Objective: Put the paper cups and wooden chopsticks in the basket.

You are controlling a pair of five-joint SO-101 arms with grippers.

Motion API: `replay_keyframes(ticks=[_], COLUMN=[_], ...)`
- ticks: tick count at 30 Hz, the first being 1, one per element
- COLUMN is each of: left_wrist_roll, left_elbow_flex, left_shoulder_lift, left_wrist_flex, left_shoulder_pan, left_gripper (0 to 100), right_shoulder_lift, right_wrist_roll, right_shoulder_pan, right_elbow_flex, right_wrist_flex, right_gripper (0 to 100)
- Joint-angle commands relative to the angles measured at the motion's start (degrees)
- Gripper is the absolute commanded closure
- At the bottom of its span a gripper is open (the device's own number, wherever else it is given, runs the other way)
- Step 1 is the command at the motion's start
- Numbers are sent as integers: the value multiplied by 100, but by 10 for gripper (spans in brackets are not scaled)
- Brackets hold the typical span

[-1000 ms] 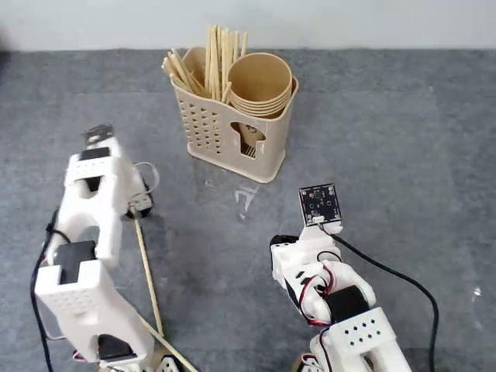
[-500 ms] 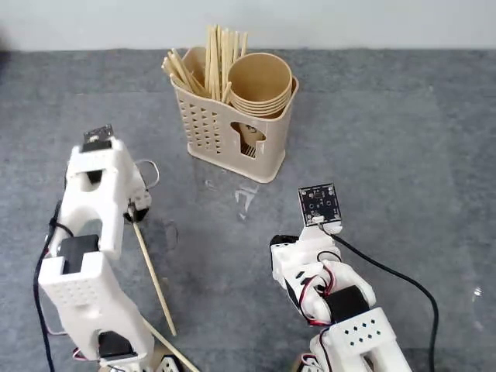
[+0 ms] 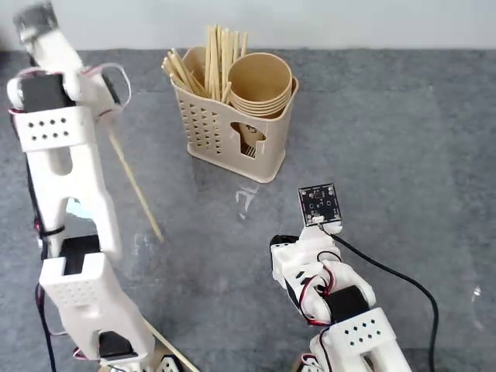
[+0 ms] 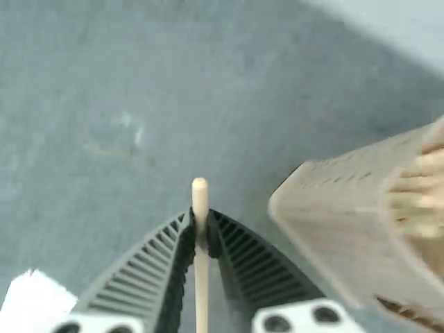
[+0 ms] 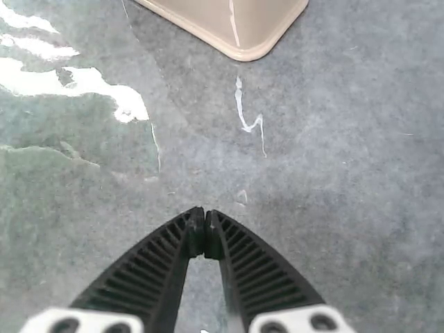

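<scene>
A beige perforated basket (image 3: 232,136) stands at the table's back middle, holding a stack of paper cups (image 3: 260,84) and several wooden chopsticks (image 3: 217,53). My left gripper (image 4: 200,225) is raised at the far left and shut on one wooden chopstick (image 3: 133,184), which hangs slanting down with its tip near the table. In the left wrist view that chopstick (image 4: 200,208) pokes out between the jaws, and the basket (image 4: 354,229) lies beside it. My right gripper (image 5: 205,232) is shut on nothing, low over the mat short of the basket's corner (image 5: 243,24).
Another chopstick (image 3: 167,346) lies on the grey mat at the front left, by the left arm's base. The right arm (image 3: 329,298) sits folded at the front middle. Open mat lies to the right of the basket.
The left arm has risen and swung back toward the far left, lifting the chopstick off the mat. The right arm has kept still.
</scene>
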Motion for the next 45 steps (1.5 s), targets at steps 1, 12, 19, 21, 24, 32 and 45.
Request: replay_keyframes(ticks=[1, 12, 19, 21, 24, 32, 45], left_wrist_roll=[53, 1152, 1248, 1240, 1240, 519, 501], left_elbow_flex=[-1305, -3029, -2299, -2035, -1587, -602, -2334], left_shoulder_lift=[-105, -35, -35, -35, -35, -105, -114], left_wrist_flex=[97, -1609, -2945, -3332, -3745, -3824, -1829], left_shoulder_pan=[237, 624, 853, 905, 949, 1240, 1055], left_gripper=[988, 988, 988, 988, 988, 934, 776], right_shoulder_lift=[-75, -75, -75, -75, -75, -75, -75], right_wrist_roll=[62, 62, 62, 62, 62, 62, 62], right_shoulder_pan=[-4, -4, -4, -4, -4, -4, -4], right_elbow_flex=[-35, -35, -35, -35, -35, -35, -35], right_wrist_flex=[-110, -119, -119, -119, -119, -119, -119], right_gripper=[990, 990, 990, 990, 990, 990, 990])
